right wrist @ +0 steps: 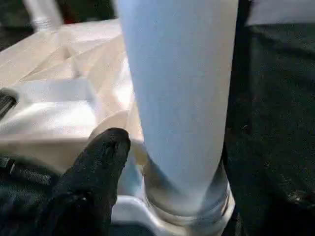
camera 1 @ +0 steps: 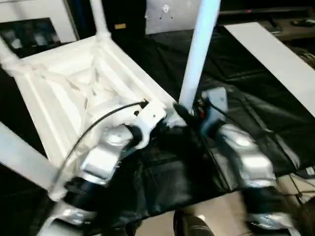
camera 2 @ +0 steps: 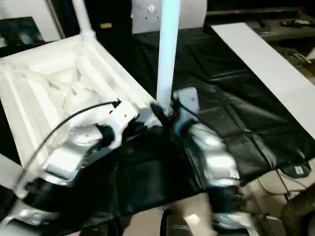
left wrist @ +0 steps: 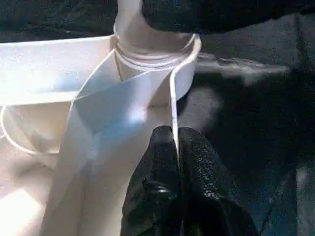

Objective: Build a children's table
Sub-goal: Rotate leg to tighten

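Observation:
The children's table [camera 1: 74, 83] lies upside down on the black-covered worktable [camera 1: 246, 98], ribbed underside up. White legs stand in its corner sockets: one at the far corner [camera 1: 98, 19], one at the left [camera 1: 6, 56], one near left [camera 1: 24, 162]. The leg [camera 1: 199, 49] in the near right socket [left wrist: 152, 54] rises straight up. My left gripper [left wrist: 175, 130] is shut on the table's thin rim [left wrist: 173, 98] just beside that socket. My right gripper [camera 1: 189, 113] sits around this leg's base [right wrist: 182, 162]. Its one visible finger [right wrist: 98, 157] stands apart from the leg.
A long white board [camera 1: 275, 59] lies slanted on the worktable's right side. A grey panel [camera 1: 167, 12] stands behind the table. The worktable's front edge runs close under my forearms, with pale floor [camera 1: 221, 216] below. A black cable [camera 1: 98, 120] loops over my left wrist.

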Controlling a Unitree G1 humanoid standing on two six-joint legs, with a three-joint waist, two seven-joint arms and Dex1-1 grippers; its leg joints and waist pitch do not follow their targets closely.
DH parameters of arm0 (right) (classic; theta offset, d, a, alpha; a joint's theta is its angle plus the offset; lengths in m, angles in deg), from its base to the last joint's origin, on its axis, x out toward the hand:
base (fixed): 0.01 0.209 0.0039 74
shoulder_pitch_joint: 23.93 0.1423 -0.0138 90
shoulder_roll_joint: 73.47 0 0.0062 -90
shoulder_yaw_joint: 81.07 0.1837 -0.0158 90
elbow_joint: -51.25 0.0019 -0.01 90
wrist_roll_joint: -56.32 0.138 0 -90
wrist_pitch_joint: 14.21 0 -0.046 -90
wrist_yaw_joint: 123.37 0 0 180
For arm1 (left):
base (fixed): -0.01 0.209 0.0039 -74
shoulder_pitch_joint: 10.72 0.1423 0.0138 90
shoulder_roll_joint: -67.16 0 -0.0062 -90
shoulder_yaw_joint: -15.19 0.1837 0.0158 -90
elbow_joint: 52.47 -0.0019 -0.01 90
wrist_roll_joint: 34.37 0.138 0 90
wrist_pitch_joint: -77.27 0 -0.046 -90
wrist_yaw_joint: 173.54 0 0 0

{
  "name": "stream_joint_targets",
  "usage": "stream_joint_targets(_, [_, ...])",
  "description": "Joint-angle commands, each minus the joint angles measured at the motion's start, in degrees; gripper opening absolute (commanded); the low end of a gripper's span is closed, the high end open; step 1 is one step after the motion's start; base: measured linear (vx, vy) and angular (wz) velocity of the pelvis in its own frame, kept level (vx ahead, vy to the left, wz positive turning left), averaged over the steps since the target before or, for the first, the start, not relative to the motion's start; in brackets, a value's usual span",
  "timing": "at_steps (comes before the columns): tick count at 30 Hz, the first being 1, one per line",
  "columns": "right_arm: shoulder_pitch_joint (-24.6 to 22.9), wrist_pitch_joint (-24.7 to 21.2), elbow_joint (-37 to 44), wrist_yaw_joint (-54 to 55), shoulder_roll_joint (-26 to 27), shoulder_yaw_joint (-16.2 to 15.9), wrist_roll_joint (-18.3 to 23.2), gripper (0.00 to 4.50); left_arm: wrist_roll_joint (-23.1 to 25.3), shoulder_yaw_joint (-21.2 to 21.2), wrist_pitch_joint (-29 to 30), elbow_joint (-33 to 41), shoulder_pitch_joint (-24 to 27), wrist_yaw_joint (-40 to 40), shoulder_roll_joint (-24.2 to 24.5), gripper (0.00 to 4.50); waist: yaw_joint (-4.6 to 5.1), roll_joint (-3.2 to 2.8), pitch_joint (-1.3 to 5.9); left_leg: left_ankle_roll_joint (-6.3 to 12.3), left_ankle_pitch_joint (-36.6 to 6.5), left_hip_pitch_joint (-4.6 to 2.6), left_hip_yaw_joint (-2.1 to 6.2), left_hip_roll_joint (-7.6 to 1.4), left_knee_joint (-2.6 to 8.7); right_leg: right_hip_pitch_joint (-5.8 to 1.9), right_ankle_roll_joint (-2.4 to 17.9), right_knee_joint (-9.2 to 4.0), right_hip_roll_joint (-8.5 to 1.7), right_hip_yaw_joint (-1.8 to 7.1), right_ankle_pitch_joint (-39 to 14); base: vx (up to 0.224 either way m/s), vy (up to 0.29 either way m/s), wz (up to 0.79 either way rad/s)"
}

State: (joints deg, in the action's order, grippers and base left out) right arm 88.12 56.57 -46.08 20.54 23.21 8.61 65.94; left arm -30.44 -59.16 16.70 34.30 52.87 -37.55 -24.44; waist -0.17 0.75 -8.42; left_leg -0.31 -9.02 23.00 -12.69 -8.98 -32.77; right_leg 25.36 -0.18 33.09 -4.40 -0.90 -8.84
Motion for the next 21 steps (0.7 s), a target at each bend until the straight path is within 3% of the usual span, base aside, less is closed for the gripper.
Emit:
stream_joint_targets(1, [-0.1, 2.1, -0.6, -8.3, -3.7, -1.6, 1.9, 3.59, -2.0, 1.0, -5.3, -0.7, 1.0, -6.1, 2.5, 0.0, -0.5, 0.48, 4.21, 3.98, -15.0, -1.54, 2.31, -3.71, 3.77, -2.61, 11.2, -3.88, -3.45, 1.99, -16.4, 0.0, 0.0, 0.0])
stream_joint_targets(5, [0.9, 3.8, -1.5, -15.5, -8.3, -1.9, 3.2, 4.01, -3.4, 1.5, -8.9, -1.8, 1.3, -12.2, 6.6, 0.0, -0.75, 0.37, 4.14, 4.99, -14.3, -1.67, 2.21, -3.8, 3.65, -2.65, 12.4, -3.81, -3.46, 1.89, -16.4, 0.0, 0.0, 0.0])
stream_joint_targets(13, [2.8, 8.0, -4.8, -35.5, -16.7, -6.2, 5.9, 4.01, -6.9, 2.9, -16.3, -5.6, -0.3, -26.2, 13.9, 0.0, -1.86, 0.48, 4.64, 5.74, -12.2, -2.28, 1.91, -4.11, 3.29, -2.79, 15.1, -2.94, -3.5, 1.86, -13.0, 0.0, 0.0, 0.0])
stream_joint_targets(15, [3.3, 8.3, -5.6, -37.1, -17.1, -6.5, 6.0, 3.83, -7.2, 3.4, -16.9, -5.6, -0.5, -28.1, 14.7, 0.0, -2.02, 0.51, 4.58, 5.66, -12.0, -2.17, 1.9, -4.21, 3.29, -2.84, 15.2, -2.89, -3.54, 1.86, -13.1, 0.0, 0.0, 0.0])
stream_joint_targets(16, [3.9, 8.3, -6.6, -38.8, -17.2, -6.8, 6.1, 3.63, -7.4, 4.0, -17.4, -5.6, -0.7, -30.1, 15.5, 0.0, -2.07, 0.83, 4.79, 5.72, -11.6, -2.11, 1.97, -4.21, 3.18, -3.01, 15.4, -2.68, -3.64, 1.79, -13.4, 0.0, 0.0, 0.0])
stream_joint_targets(17, [4.8, 8.9, -7.9, -40.4, -17.5, -7.4, 6.3, 3.63, -7.6, 4.8, -18.4, -6.1, -1.0, -31.9, 16.2, 0.0, -2.14, 0.67, 4.78, 5.66, -11.4, -2.07, 1.96, -4.24, 3.2, -3.02, 15.5, -2.69, -3.69, 1.8, -13.4, 0.0, 0.0, 0.0])
stream_joint_targets(21, [6.2, 10.3, -10.0, -42.0, -17.4, -8.2, 6.0, 3.27, -6.9, 5.9, -19.9, -6.9, -1.7, -33.1, 16.6, 0.0, -2.52, 0.95, 4.97, 5.08, -11.7, -2.33, 1.79, -4.35, 3.04, -2.84, 15.7, -2.62, -3.65, 1.8, -14.2, 0.0, 0.0, 0.0])
